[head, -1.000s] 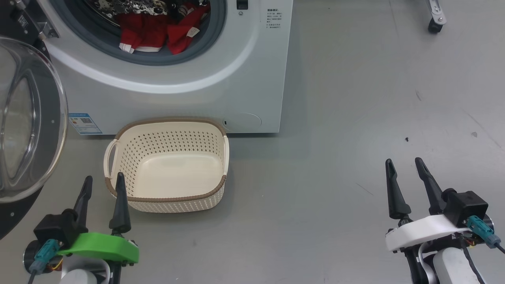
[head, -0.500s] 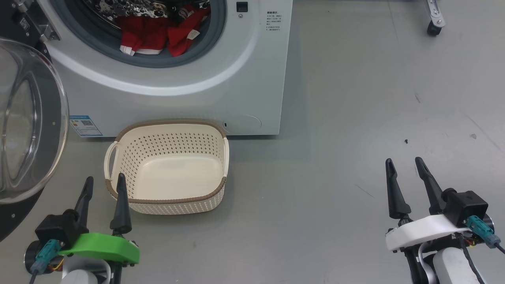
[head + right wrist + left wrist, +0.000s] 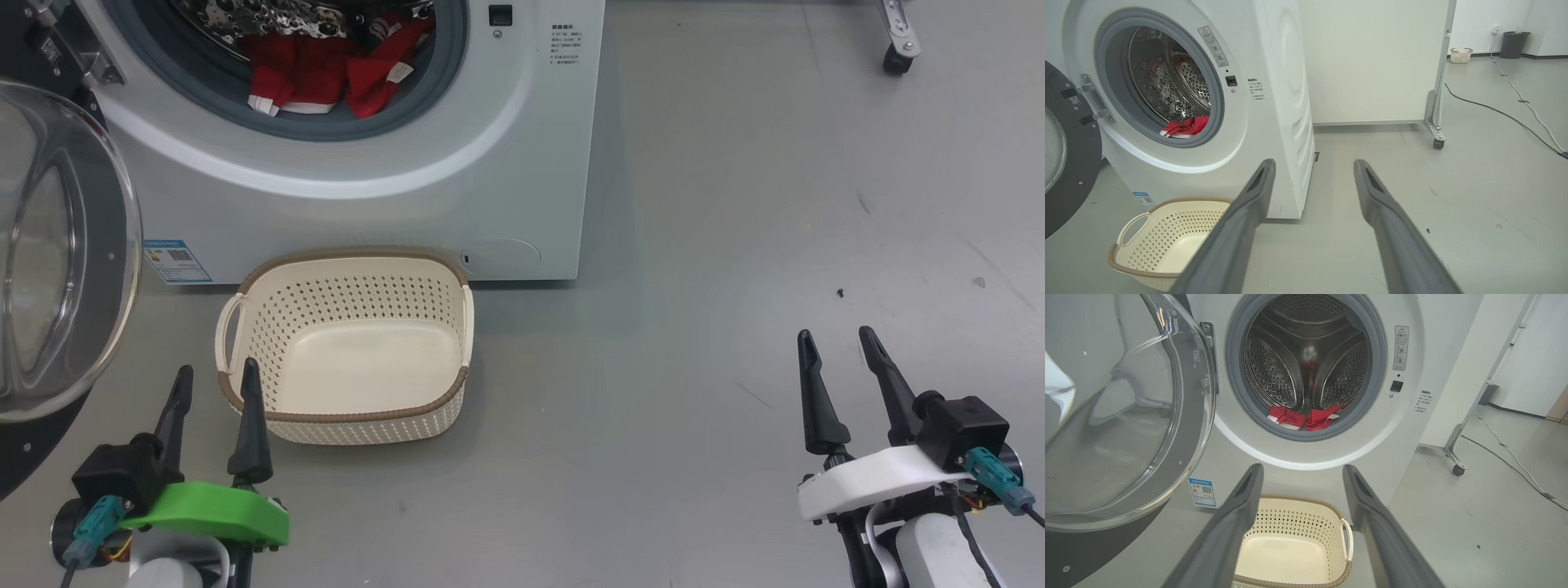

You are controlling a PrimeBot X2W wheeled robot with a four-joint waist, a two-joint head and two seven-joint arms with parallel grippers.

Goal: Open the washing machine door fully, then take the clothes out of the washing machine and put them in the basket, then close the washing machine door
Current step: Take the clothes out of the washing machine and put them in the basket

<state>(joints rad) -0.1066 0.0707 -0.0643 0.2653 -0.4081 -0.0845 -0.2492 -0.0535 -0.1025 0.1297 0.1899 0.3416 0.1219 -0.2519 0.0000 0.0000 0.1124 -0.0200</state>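
The white washing machine (image 3: 506, 188) (image 3: 1404, 428) (image 3: 1274, 122) stands at the top left, its door (image 3: 57, 245) (image 3: 1118, 428) (image 3: 1065, 155) swung wide open to the left. Red clothes (image 3: 326, 69) (image 3: 1306, 417) (image 3: 1184, 126) lie at the front of the steel drum. The cream basket (image 3: 347, 412) (image 3: 1331, 522) (image 3: 1147, 265) sits empty on the floor before the machine. My left gripper (image 3: 214, 380) (image 3: 1302, 471) is open, held in the air back from the basket. To the right, in the air above the bare floor, my right gripper (image 3: 837, 339) (image 3: 1314, 165) is open and holds nothing.
A white panel on a wheeled frame (image 3: 1435, 122) (image 3: 1455, 457) stands right of the machine, its caster (image 3: 898, 53) at the top right. Cables (image 3: 1515, 118) run across the grey floor further right. A bin (image 3: 1511, 45) and another small basket (image 3: 1460, 54) stand far back.
The whole head view has shifted slightly downward since a second ago, so the camera moved. Both grippers and the things keep their places.
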